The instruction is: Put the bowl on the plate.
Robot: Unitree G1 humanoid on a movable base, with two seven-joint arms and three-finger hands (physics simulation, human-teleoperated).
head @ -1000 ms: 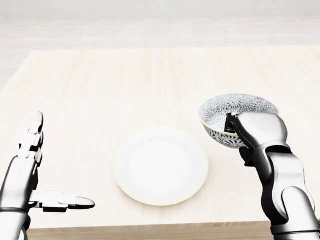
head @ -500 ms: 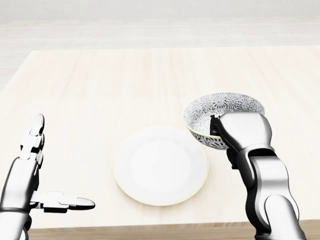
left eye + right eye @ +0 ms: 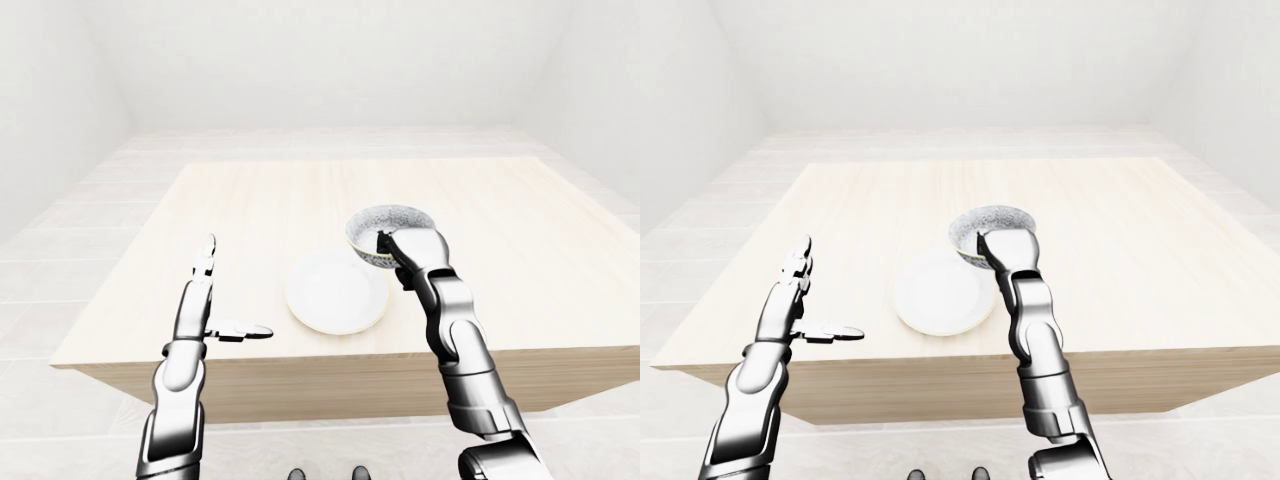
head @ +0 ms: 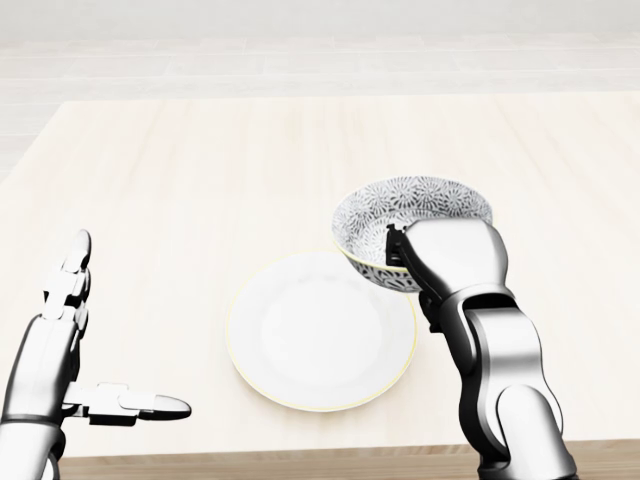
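Pale wood table (image 4: 200, 170), light grain, filling most of the head view. Whitish tiled floor (image 3: 70, 260) around it in the eye views.

Plain white plate (image 4: 300, 335) with a thin yellowish rim. Lies flat on the wood near the table's lower edge, about mid-width in the head view.

Patterned bowl (image 4: 400, 205), black-and-white floral print inside and out, yellow line along the lip. Hangs upright or nearly so, up and to the right of the plate's middle in the head view. Overlaps the plate's upper right rim with its lower left wall. Cannot tell from these views whether it touches the plate or stands clear above it.

Right hand (image 4: 455, 260), silver with dark joints, clamped on the bowl's near right rim. Shows one dark digit hooked over the lip into the hollow, with the broad back of the hand covering the outer wall. Comes up from the lower right of the head view on a jointed forearm.

Left hand (image 4: 45, 350), spread and holding nothing. Keeps the fingers (image 4: 72, 265) straight and together, pointing toward the top of the head view, with the thumb stuck out sideways to the right. Hovers at the table's lower left corner, well apart from plate and bowl.
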